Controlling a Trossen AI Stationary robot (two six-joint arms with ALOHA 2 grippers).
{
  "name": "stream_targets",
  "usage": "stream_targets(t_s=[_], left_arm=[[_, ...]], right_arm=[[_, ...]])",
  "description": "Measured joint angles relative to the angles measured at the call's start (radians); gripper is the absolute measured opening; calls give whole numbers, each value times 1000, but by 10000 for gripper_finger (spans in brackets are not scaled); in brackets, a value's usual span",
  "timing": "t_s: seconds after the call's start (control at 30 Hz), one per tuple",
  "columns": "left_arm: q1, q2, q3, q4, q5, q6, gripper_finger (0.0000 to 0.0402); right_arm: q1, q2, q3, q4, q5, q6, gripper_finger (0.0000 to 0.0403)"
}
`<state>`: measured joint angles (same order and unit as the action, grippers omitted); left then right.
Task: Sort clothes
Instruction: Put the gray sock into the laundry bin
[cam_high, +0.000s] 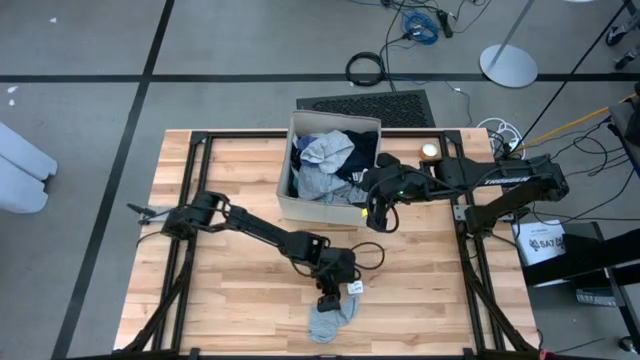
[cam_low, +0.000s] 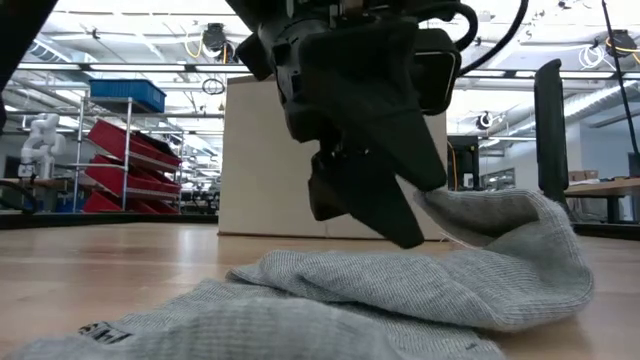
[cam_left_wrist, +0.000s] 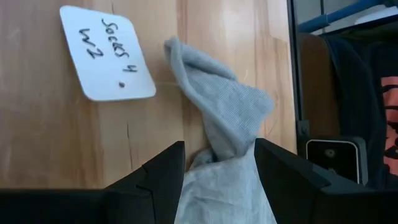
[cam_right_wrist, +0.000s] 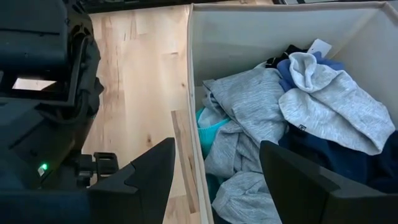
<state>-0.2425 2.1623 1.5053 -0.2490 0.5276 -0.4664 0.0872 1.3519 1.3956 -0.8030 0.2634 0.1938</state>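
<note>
A small grey knit piece (cam_high: 333, 320), sock-like, lies near the table's near edge, one end humped up (cam_low: 500, 215). A white card (cam_left_wrist: 106, 53) reading "Socks 4 W2" lies just beyond it. My left gripper (cam_high: 328, 300) stands over the piece, pointing down, fingers open on either side of its bunched part (cam_left_wrist: 217, 186). The beige fabric box (cam_high: 320, 208) stands at the table's far middle. It holds grey tops (cam_right_wrist: 249, 106), a navy piece (cam_right_wrist: 336, 155) and some turquoise (cam_right_wrist: 211, 127). My right gripper (cam_high: 378, 218) is open and empty above the box's near right corner. My left gripper comes from above, pointing down, with the grey piece's bunched part (cam_left_wrist: 214, 193) between its open fingers. The cloth reaches both fingers' inner sides. The piece rests on the table. Its humped end (cam_low: 450, 205) rises against one finger (cam_low: 400, 215).
The table's near edge lies close in front of the grey piece. A small round thing (cam_high: 430, 151) sits on the table right of the box. Bare wood (cam_high: 230, 290) lies left of my left gripper. A black mat (cam_high: 370, 103) lies on the floor beyond the box.
</note>
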Motion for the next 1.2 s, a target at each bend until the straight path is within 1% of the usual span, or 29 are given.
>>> stream_targets(t_s=[0.53, 0.63, 0.93, 1.2], left_arm=[[1, -2, 2, 17, -2, 9, 200], [1, -2, 2, 32, -5, 37, 184], [1, -2, 2, 31, -7, 57, 110], [1, -2, 2, 30, -7, 64, 103]], right_arm=[[0, 0, 0, -3, 0, 1, 224], [0, 0, 0, -3, 1, 1, 224], [0, 0, 0, -3, 1, 1, 224], [0, 0, 0, -3, 1, 1, 224]])
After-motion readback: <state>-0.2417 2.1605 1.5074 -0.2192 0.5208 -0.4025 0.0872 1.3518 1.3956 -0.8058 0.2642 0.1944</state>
